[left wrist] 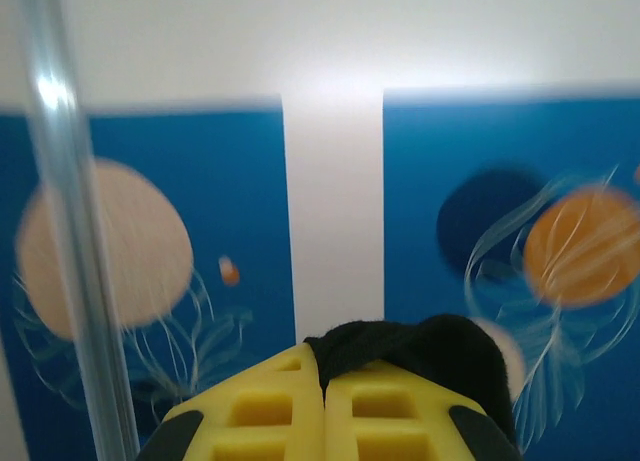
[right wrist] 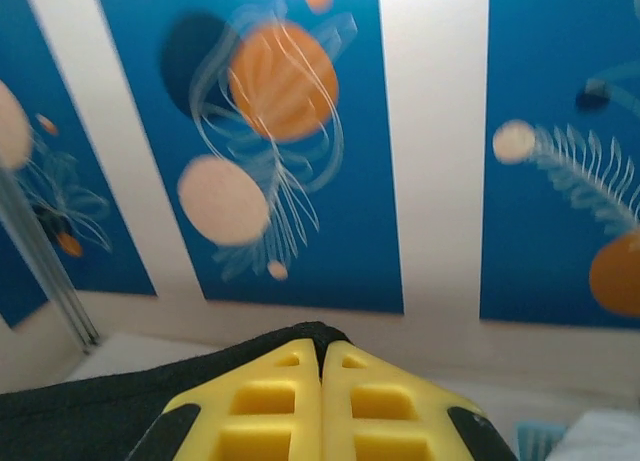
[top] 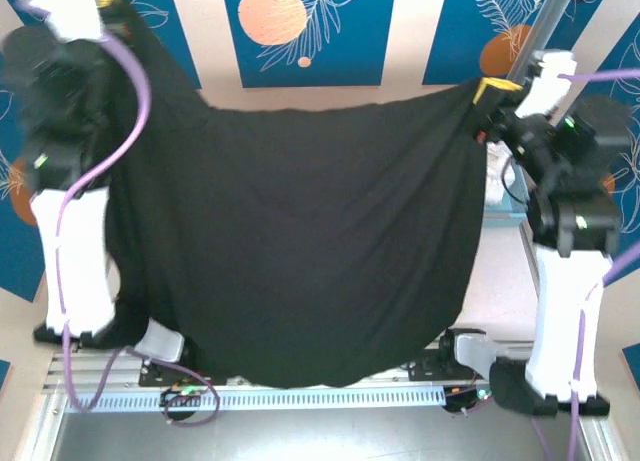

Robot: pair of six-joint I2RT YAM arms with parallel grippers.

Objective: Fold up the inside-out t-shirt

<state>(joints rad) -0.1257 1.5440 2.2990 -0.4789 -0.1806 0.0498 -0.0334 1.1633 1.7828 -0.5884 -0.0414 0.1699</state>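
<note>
The inside-out t-shirt is a wide black cloth held up off the table, stretched between both arms and sagging in the middle. My left gripper is raised at the top left, shut on one upper corner; in the left wrist view black cloth bulges from between the closed yellow fingers. My right gripper is high at the right, shut on the other corner. In the right wrist view the cloth edge runs left from the closed yellow fingers.
A metal pole rises behind the right arm, and another pole stands close on the left of the left wrist view. Blue patterned wall panels line the back. The shirt's hem hangs over the arm bases.
</note>
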